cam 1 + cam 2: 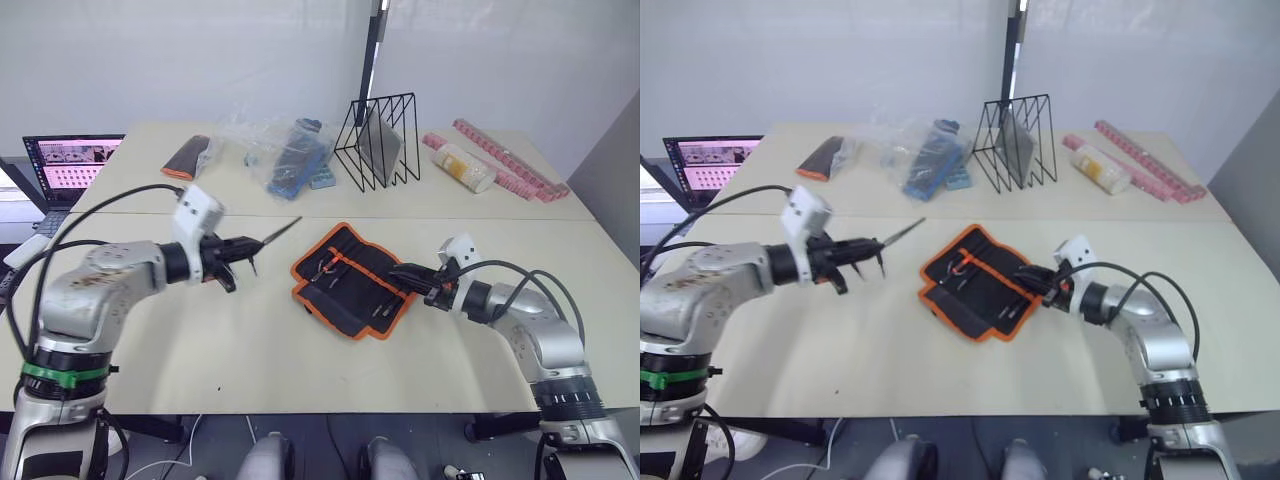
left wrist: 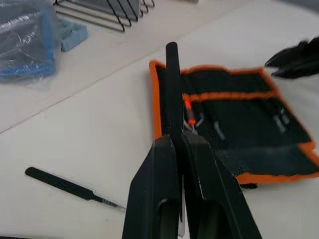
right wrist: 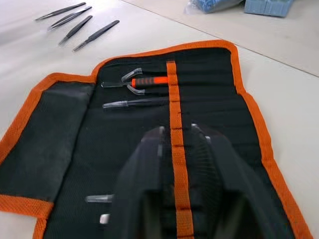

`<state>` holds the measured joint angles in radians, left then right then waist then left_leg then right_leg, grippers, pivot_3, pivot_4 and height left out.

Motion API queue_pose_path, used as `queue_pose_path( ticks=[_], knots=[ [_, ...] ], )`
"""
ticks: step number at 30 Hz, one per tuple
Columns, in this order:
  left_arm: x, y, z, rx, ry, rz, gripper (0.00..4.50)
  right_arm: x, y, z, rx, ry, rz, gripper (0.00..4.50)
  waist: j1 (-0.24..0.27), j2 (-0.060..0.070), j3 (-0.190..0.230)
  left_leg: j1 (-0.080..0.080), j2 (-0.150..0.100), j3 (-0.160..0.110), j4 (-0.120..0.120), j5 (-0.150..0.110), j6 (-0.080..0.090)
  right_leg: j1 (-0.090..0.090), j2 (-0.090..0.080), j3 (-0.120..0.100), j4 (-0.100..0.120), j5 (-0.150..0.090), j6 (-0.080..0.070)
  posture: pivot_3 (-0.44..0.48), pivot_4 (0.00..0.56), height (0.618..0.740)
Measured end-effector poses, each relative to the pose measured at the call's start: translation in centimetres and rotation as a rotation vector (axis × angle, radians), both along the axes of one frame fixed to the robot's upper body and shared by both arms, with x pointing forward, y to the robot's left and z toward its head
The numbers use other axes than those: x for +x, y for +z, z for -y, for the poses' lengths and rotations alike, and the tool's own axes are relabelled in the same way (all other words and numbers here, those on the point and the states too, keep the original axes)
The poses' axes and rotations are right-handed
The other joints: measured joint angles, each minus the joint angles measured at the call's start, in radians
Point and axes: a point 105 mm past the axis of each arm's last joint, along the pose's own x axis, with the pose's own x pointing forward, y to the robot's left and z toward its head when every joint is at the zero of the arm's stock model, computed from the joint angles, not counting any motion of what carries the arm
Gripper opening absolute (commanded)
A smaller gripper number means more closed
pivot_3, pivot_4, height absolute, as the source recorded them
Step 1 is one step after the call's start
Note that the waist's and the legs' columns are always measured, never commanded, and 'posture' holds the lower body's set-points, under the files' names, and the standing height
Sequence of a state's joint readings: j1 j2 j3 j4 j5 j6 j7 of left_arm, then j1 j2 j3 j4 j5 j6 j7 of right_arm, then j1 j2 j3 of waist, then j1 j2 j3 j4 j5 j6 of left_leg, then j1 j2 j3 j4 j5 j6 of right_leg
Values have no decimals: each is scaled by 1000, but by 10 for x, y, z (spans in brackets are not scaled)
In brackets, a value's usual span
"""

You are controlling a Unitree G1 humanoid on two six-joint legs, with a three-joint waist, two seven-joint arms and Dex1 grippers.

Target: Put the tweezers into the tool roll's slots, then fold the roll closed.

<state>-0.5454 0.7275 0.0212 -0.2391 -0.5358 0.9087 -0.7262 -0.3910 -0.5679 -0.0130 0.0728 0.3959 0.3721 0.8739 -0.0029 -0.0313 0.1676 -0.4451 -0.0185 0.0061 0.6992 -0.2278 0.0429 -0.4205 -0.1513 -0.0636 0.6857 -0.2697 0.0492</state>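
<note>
We see one slim black pointed metal tweezer (image 1: pixel 281 232) pinched in our closed left claw (image 1: pixel 252 245), its long axis aimed beyond the claw toward the open black fabric tool roll with orange trim (image 1: pixel 350 281) on the beige desk (image 1: pixel 250 350); our right claw (image 1: pixel 398 274) is over the roll's right end.

We cannot read the laptop (image 1: pixel 68 165) screen. Contents of the plastic bag (image 1: pixel 275 150), behind the roll (image 1: pixel 350 280), are blurred. The right gripper (image 3: pixel 175 149) covers the roll's middle slots; tools there show tips only. The held tweezers' (image 2: pixel 172 89) lower end is hidden between the left gripper's fingers (image 2: pixel 157 184).
</note>
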Motion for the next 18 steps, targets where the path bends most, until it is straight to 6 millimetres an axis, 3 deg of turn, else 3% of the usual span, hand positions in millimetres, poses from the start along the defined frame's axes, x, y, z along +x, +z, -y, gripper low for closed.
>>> queue_pose_path(
  ticks=[4,11,18],
  knots=[
    [-6,-10,30,-17,-73,-102,0,0,-14,3,7,-3,-28,53,0,0,0,0,0,0,1,0,0,0,0,1,0,0,0,0,150,685],
    [-8,3,55,-66,-160,-163,0,4,-31,6,-15,-19,-50,53,-2,0,0,0,0,0,1,0,0,0,1,1,0,0,0,0,150,685],
    [-16,-31,84,-1,-185,-214,0,7,-36,10,-63,-33,-31,53,0,0,0,0,0,0,2,1,-1,1,1,3,0,0,0,0,150,685]
  ],
)
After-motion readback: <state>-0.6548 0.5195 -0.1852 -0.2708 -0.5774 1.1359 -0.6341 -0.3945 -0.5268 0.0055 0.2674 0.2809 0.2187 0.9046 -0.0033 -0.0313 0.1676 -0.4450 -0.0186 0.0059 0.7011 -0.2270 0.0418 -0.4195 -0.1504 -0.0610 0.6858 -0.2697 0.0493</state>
